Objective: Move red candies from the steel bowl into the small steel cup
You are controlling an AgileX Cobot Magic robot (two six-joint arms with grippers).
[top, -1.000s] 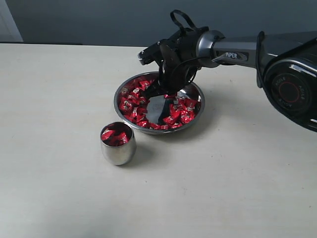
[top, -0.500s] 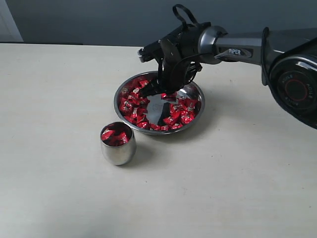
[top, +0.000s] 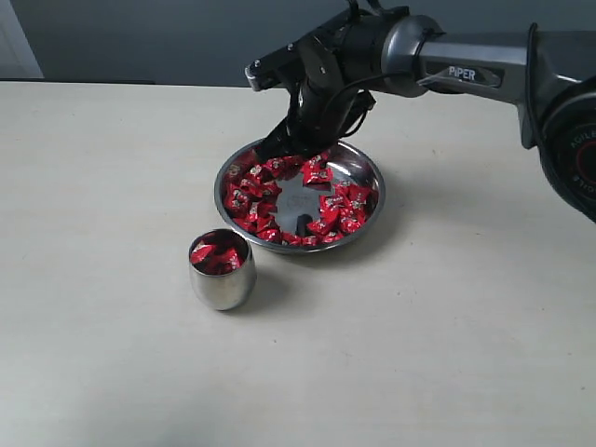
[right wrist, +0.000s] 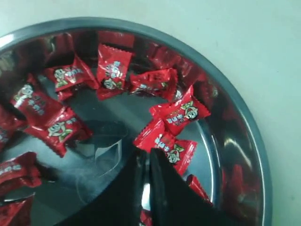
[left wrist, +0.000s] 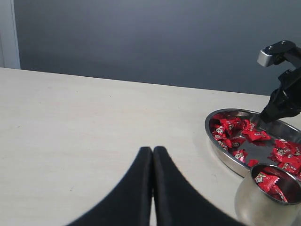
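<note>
The steel bowl (top: 369, 210) holds many red candies (top: 244, 191) around a bare middle. In front of it to the left stands the small steel cup (top: 223, 281) with a few red candies (top: 216, 255) inside. My right gripper (top: 277, 149) hangs just above the bowl's far-left rim. In the right wrist view its jaws (right wrist: 146, 153) are shut to a thin slit with nothing between them, and a candy (right wrist: 181, 112) lies just beyond the tips. My left gripper (left wrist: 152, 149) is shut and empty over bare table, left of the bowl (left wrist: 220, 149) and cup (left wrist: 254, 207).
The pale table (top: 112, 186) spreads around the bowl and cup. A dark wall (top: 140, 37) runs behind the table's far edge. The right arm (top: 466, 73) reaches in from the right over the far side of the bowl.
My right gripper has risen out of the bowl and shifted toward its far-left rim. A couple of candies now lie nearer the bowl's middle. The cup has not moved.
</note>
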